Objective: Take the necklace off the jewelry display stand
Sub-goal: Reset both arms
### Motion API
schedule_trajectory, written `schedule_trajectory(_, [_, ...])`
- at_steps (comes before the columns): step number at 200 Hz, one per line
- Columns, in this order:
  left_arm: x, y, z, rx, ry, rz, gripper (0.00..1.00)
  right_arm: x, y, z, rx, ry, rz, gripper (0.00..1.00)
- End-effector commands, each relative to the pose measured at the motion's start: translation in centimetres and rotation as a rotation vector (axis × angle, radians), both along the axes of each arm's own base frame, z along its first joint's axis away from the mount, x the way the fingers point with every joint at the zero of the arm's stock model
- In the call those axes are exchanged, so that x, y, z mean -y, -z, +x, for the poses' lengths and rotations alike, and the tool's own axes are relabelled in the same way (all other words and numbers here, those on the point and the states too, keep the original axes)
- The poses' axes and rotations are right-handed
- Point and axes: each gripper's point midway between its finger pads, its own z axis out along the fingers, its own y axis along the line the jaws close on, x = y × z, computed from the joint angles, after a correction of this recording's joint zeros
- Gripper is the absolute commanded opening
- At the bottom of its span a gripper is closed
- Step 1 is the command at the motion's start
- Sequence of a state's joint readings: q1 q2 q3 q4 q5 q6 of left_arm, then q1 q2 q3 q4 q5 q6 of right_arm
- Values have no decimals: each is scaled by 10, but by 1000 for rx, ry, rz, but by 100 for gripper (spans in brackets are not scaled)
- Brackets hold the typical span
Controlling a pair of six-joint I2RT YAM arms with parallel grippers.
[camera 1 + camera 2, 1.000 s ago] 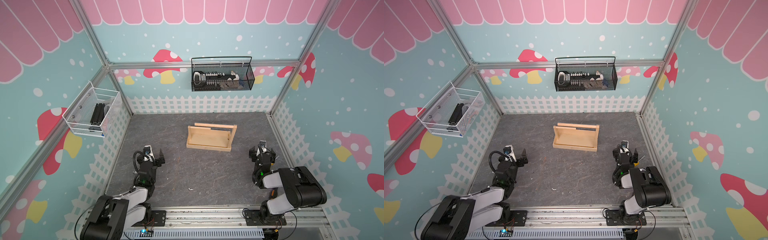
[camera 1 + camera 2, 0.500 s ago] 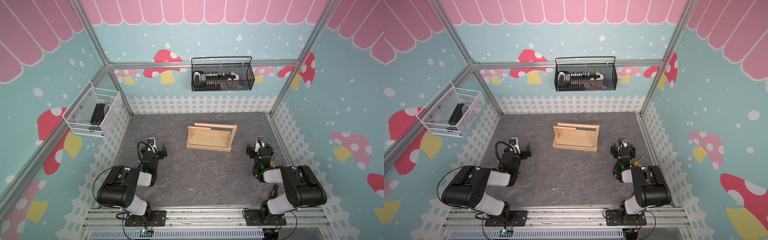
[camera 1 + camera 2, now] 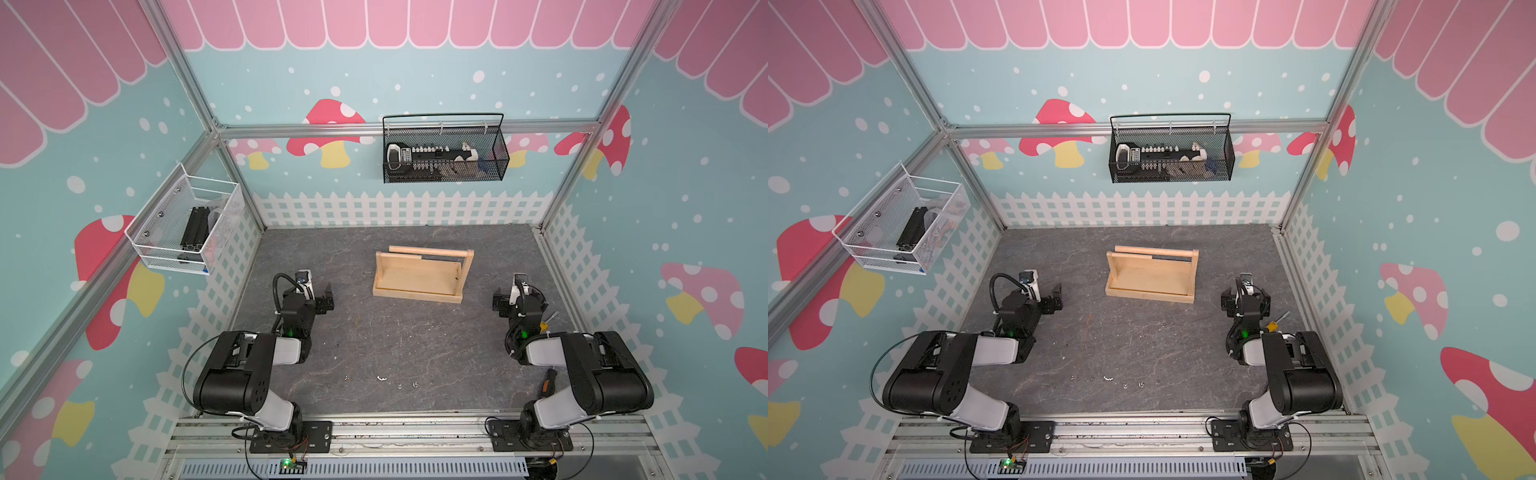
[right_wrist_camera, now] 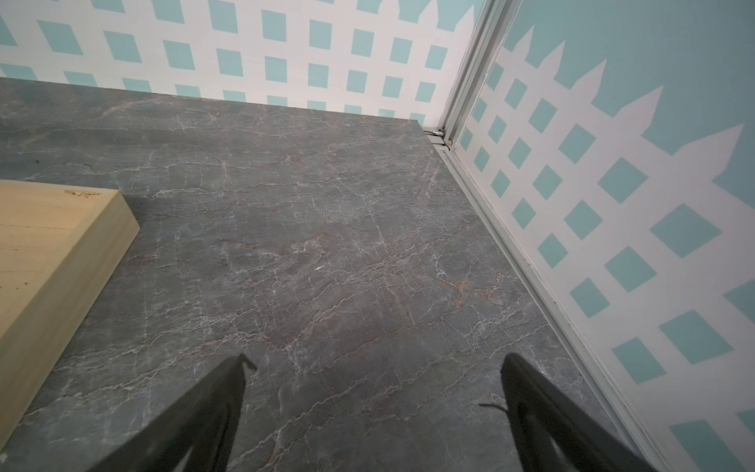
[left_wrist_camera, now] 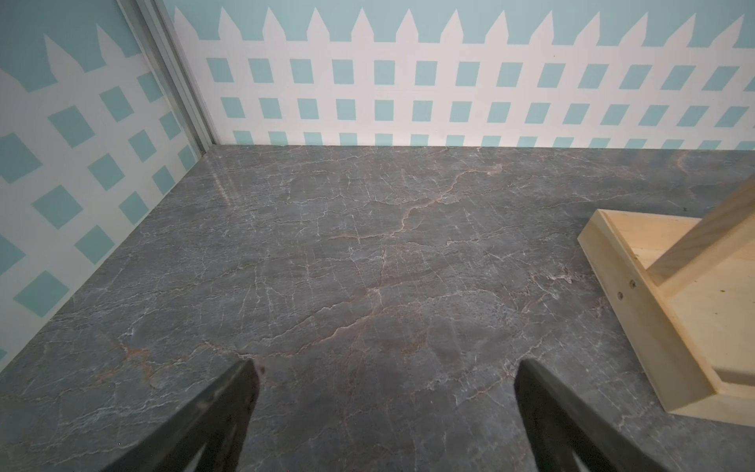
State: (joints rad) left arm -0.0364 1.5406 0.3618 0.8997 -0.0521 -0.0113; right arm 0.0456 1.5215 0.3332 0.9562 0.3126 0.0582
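The jewelry display stand (image 3: 419, 278) (image 3: 1148, 278), pale bare wood, sits mid-table toward the back in both top views. A thin dark strand (image 3: 440, 260) runs under its top rail; it is too fine to tell whether it is the necklace. My left gripper (image 3: 327, 298) (image 3: 1055, 298) hovers open to the left of the stand, well apart from it. My right gripper (image 3: 519, 300) (image 3: 1246, 300) hovers open to its right. In the left wrist view the open gripper (image 5: 386, 367) holds nothing, and a stand corner (image 5: 674, 327) shows at the edge. The right wrist view shows the open gripper (image 4: 374, 363) beside the stand base (image 4: 49, 253).
A black wire basket (image 3: 444, 153) hangs on the back wall and a white mesh basket (image 3: 187, 224) on the left wall. Small pale bits (image 3: 380, 378) lie on the grey table (image 3: 374, 332) near the front. A yellow-handled tool (image 3: 1273, 325) lies by the right arm.
The left arm has unfolded, and both arms have carried their grippers a little toward the back, the left one also to the right toward the stand. Both grippers stayed open.
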Motion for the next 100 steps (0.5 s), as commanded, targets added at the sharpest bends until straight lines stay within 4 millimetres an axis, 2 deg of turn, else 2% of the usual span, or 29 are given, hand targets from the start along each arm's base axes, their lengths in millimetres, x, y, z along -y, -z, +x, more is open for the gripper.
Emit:
schedule_trajectory(1, [-1,-9,5,18,5,8,99,0,-2,0,10,-3,7,99])
schedule_trajectory(100, [-1,-9,4,19,5,6,99,1,-2,1,9,-3,6,99])
